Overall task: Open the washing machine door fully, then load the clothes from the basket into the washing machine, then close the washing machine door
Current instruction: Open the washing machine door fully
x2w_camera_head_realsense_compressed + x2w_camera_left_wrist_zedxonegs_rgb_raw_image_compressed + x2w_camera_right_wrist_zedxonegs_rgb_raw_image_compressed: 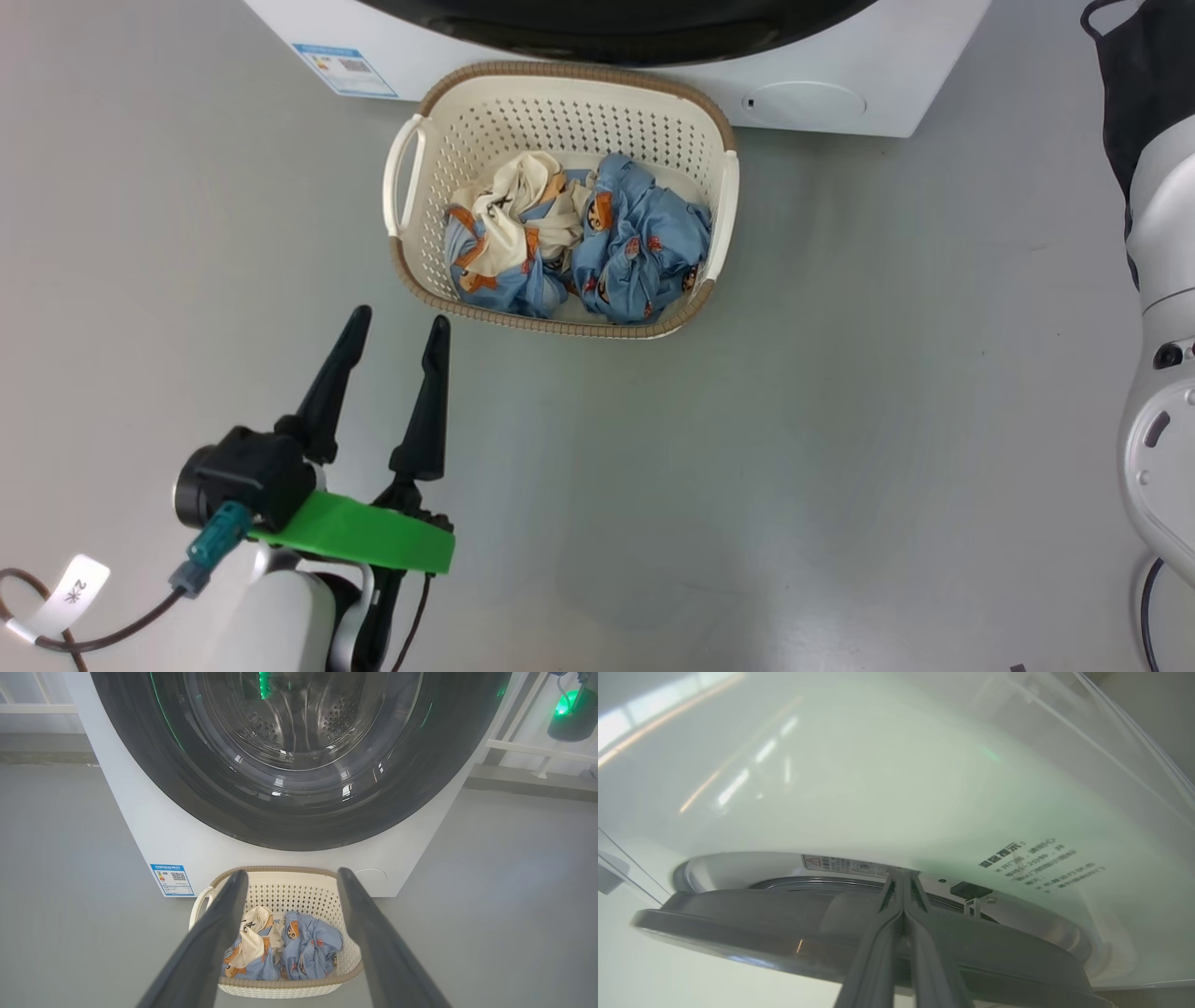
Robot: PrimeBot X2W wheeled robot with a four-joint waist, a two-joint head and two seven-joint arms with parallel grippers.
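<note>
Step in hand: opening the washing machine door (299, 816) (a judgement; loading has to wait for it).
Door position: top centre of the left wrist view, standing off the white front of the washing machine (149, 826). Already partly open.
Right tool (901, 876): clenched, fingers pressed together, grasping nothing. Its tips sit at the seam between door rim and machine front, lower centre of the right wrist view, just left of the latch slot (969, 890).
Basket (560, 73): upper centre of the head view, on the floor (840, 420), just in front of the machine and below the door.
Clothes (597, 243): bunched inside the basket, blue printed piece at right, cream piece at left.
Left tool (400, 319): released, fingers spread, empty. Lower left of the head view, short of the basket.
Method: use the shut fingers as a hook. Seat the tips behind the rim before pulling, then follow the door's own swing arc, not a straight line.
Caution: the glossy rim may shed the tips, so pull slowly.
Clearance: confirm the swing passes above the basket.
Finish: carry the door to its stop, leaving the drum (327, 718) mouth free.
</note>
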